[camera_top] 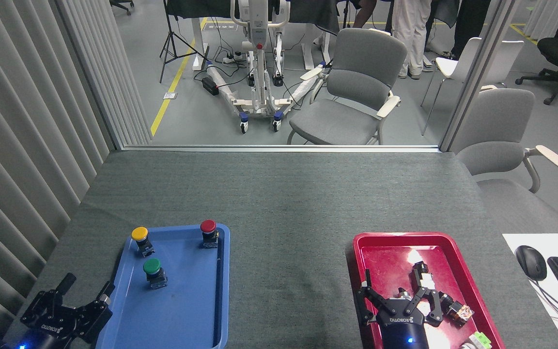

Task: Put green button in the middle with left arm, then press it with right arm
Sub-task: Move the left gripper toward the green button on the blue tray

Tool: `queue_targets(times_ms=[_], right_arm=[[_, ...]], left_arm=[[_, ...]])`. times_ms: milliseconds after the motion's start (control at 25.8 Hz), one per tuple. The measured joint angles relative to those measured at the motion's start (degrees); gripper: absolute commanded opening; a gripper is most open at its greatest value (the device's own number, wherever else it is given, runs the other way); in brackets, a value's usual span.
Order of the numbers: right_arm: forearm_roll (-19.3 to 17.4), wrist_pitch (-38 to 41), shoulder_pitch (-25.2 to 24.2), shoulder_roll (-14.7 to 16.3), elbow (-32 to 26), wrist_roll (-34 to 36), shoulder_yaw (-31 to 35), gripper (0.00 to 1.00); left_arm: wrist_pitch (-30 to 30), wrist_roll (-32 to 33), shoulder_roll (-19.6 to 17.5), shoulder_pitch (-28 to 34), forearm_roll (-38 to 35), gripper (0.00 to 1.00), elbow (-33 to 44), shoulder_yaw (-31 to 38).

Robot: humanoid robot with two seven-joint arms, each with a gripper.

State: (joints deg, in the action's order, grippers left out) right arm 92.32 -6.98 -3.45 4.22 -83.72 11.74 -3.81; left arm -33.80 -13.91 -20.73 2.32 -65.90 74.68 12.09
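Head view. Green button: upright in blue tray, nearer than the yellow and red ones. Left gripper: fingers spread, empty; button lies up-right of it, near. Right gripper: fingers spread, empty, over red tray, well apart.

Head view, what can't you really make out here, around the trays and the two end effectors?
- Red tray: the right end effector covers part of its floor, and glare washes out the small parts there.
- Blue tray: its near end is cut off by the bottom edge.
- Left end effector: dark, low in the corner; how its fingers stand is unclear.
- Green button: too small to read its base.
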Motion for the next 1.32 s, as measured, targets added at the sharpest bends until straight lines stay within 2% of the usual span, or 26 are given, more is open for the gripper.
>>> queue_targets(times_ms=[1006, 1161, 1316], right_arm=[[-0.1, -0.4, -0.5, -0.6, 1.3, 0.0, -1.5, 0.99], [-0.2, -0.5, -0.5, -0.7, 1.4, 0.0, -1.6, 0.99], [-0.4, -0.5, -0.6, -0.6, 1.4, 0.4, -1.7, 0.98]], left_arm=[[0.3, -1.0, -0.1, 1.0, -0.4, 1.00, -0.2, 0.0], [1.0, -1.0, 0.9, 1.6, -0.5, 1.00, -0.4, -0.2], [3.4, -1.8, 4.4, 3.2, -1.9, 0.99, 0.7, -0.5]])
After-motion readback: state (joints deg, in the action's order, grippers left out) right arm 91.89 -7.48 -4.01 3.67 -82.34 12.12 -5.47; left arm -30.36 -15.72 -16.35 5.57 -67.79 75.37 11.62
